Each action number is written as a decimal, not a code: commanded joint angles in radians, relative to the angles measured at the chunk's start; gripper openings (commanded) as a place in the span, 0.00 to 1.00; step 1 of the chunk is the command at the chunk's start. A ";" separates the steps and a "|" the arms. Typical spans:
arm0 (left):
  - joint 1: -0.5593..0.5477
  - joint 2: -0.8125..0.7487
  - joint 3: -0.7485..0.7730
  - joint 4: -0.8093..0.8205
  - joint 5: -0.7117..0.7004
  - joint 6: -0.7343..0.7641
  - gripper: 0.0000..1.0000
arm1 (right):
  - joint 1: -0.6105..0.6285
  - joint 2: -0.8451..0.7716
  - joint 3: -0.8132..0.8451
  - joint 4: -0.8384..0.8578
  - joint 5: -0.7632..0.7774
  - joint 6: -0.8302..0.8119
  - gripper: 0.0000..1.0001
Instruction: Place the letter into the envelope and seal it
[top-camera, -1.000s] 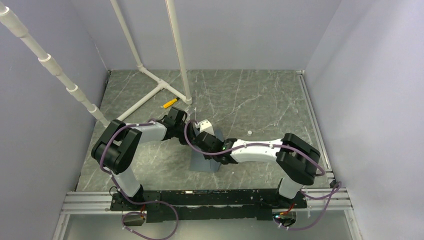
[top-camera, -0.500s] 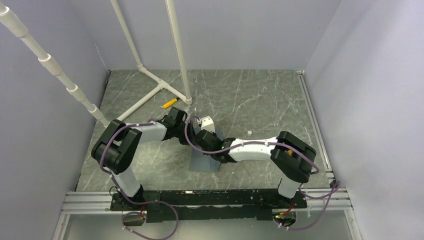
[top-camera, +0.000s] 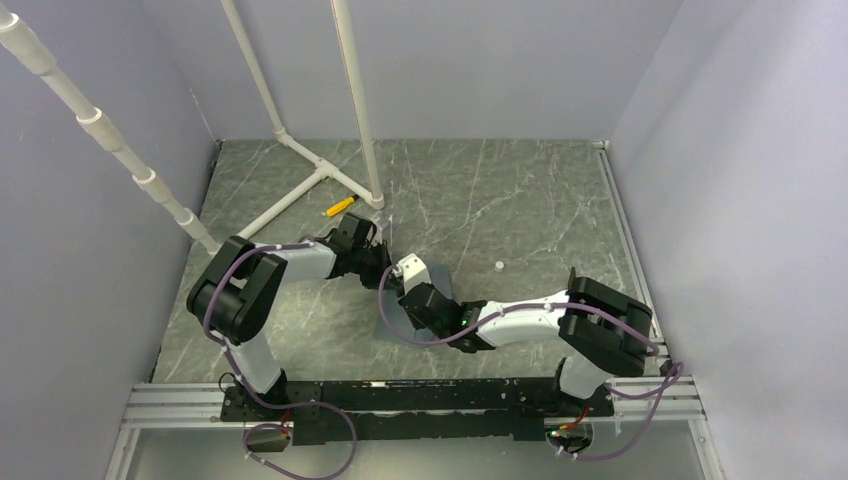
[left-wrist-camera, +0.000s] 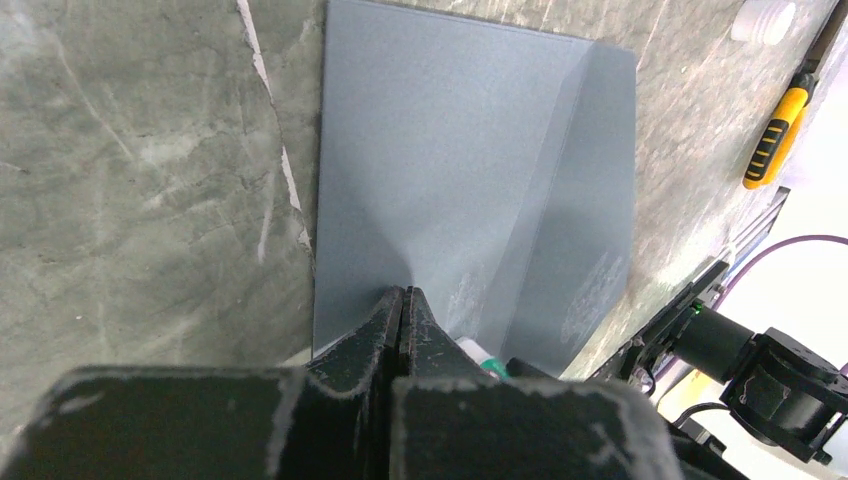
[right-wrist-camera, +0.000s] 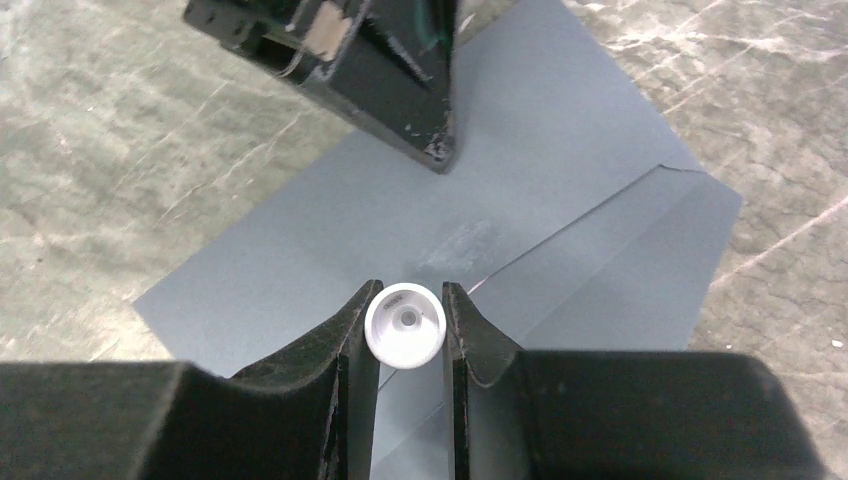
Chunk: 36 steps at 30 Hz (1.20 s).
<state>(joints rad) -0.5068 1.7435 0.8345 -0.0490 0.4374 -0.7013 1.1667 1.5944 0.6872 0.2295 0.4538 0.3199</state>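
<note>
**Letter out of sight, sealing under way**

Nearest, the right gripper clamps a white cylinder, probably a glue stick, just above the envelope. The slate-grey envelope lies flat on the marbled table, mid-table between the arms, and its flap looks open. No letter shows, so it is likely inside. Beyond, the left gripper, fingers fully closed and empty, presses its tip on the paper. Farther off lie a white cap and a yellow tool. Pressing the seal probably remains.

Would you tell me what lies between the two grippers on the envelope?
In the right wrist view, only bare envelope with a faint pale smear.
</note>
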 joint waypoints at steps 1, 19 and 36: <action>-0.015 0.068 -0.026 -0.080 -0.109 0.028 0.02 | 0.034 -0.008 -0.034 -0.005 -0.089 -0.025 0.00; -0.015 0.094 0.004 -0.125 -0.126 0.071 0.02 | -0.036 0.067 -0.060 0.159 0.138 -0.123 0.00; -0.015 0.111 0.006 -0.118 -0.120 0.067 0.03 | 0.070 -0.058 -0.084 0.045 -0.049 0.006 0.00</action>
<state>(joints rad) -0.5076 1.7779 0.8761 -0.0765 0.4587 -0.6926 1.2259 1.5417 0.6132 0.2775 0.4694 0.2893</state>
